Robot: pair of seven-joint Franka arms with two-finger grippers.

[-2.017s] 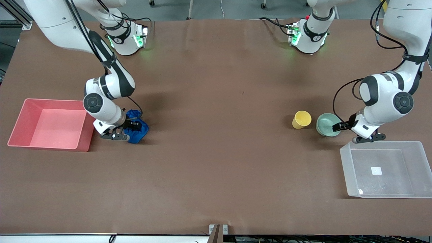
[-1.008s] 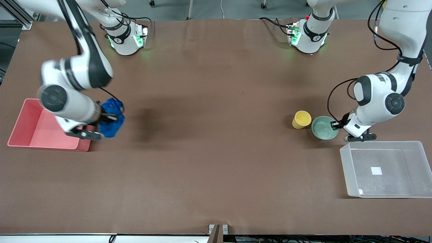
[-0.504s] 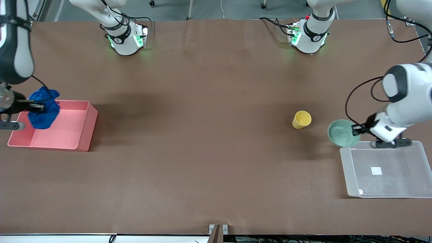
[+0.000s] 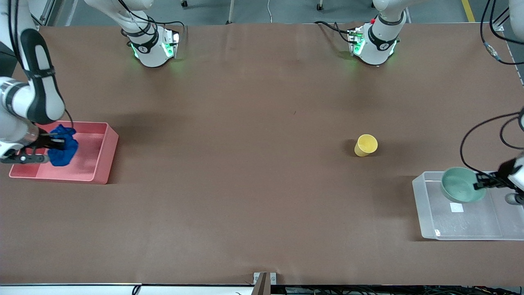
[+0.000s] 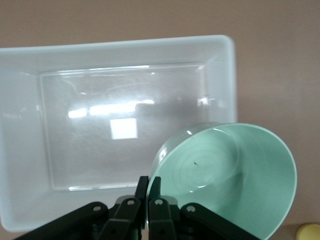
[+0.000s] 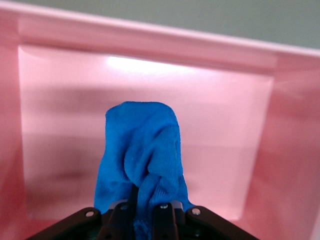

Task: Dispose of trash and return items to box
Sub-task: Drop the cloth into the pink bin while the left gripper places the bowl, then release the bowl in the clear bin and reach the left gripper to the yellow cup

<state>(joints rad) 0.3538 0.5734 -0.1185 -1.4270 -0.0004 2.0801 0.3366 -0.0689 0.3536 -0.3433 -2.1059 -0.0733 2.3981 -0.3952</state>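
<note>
right gripper (image 4: 49, 143) grips the rag (image 4: 62, 145) over the pink bin (image 4: 107, 153), left gripper (image 4: 482, 183) pinches the bowl (image 4: 460, 190) rim over the box (image 4: 425, 223); nothing released yet, and the cup (image 4: 365, 145) waits mid-table, untouched

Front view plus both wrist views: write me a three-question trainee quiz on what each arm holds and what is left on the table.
1. True or false: the left gripper holds the bowl over the clear tub.
2. The blue rag hangs from the right gripper over: A) bare table B) the pink bin C) the clear tub.
3. Fill in: the item standing alone on the table is the yellow ____.

Key: 1 true; 2 B; 3 cup.
</note>
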